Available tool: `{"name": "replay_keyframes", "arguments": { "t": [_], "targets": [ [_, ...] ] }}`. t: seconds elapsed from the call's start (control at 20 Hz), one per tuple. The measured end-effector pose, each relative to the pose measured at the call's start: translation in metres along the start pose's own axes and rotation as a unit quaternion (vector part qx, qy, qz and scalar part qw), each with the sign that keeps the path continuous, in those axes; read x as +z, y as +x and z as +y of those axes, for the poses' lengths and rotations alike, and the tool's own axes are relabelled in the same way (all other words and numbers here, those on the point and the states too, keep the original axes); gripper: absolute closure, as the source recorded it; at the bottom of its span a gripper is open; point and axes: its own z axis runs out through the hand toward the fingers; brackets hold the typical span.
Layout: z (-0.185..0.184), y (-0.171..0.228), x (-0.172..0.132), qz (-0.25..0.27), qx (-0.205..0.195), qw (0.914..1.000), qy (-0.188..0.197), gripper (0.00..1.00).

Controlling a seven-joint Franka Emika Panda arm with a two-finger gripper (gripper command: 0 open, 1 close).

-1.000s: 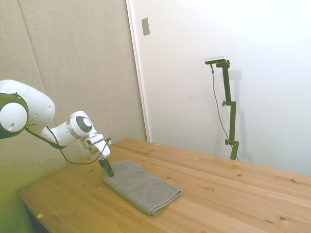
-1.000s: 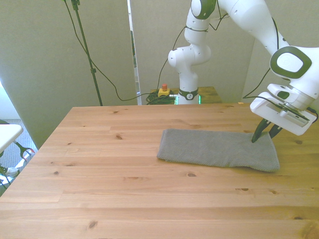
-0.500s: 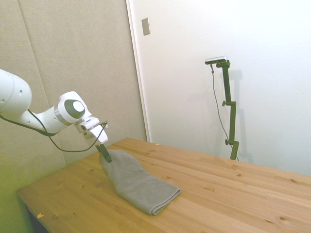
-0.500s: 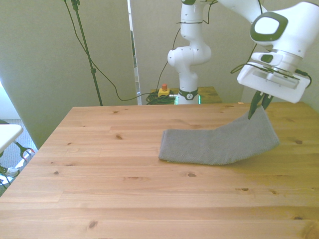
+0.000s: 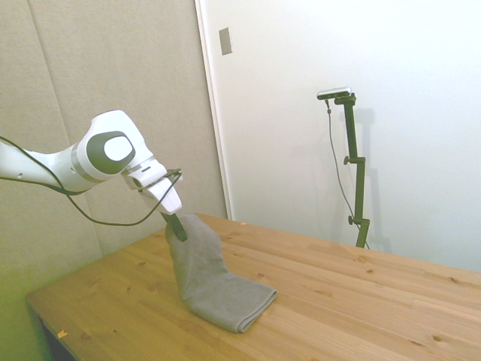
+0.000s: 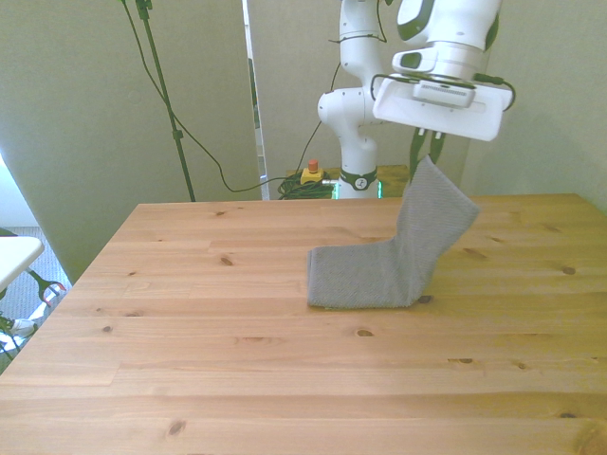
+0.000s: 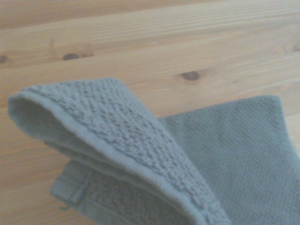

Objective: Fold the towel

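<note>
Nearest lies the flat part of the towel, resting on the wooden table (its grey weave shows thick in the wrist view). Its other end rises steeply off the wood to my gripper, whose fingers are clamped on the upper edge. Behind stands my white base.

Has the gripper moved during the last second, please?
Yes. Holding one end of the towel, the gripper rose and swung toward the front view's left, away from the table's right edge.
</note>
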Motion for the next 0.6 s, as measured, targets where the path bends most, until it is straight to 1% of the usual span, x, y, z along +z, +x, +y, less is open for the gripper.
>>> {"name": "replay_keyframes", "arguments": {
  "t": [0.2, 0.4, 0.45, 0.6],
  "targets": [
    [0.031, 0.050, 0.009, -0.010, 0.026, 0.9996, 0.002, 1.00],
    [0.048, 0.077, 0.027, -0.022, 0.037, 0.9991, 0.001, 1.00],
    [0.050, 0.082, 0.035, -0.028, 0.040, 0.9988, -0.001, 0.00],
    [0.056, 0.097, 0.063, -0.040, 0.050, 0.9979, -0.010, 0.00]
  ]
}}
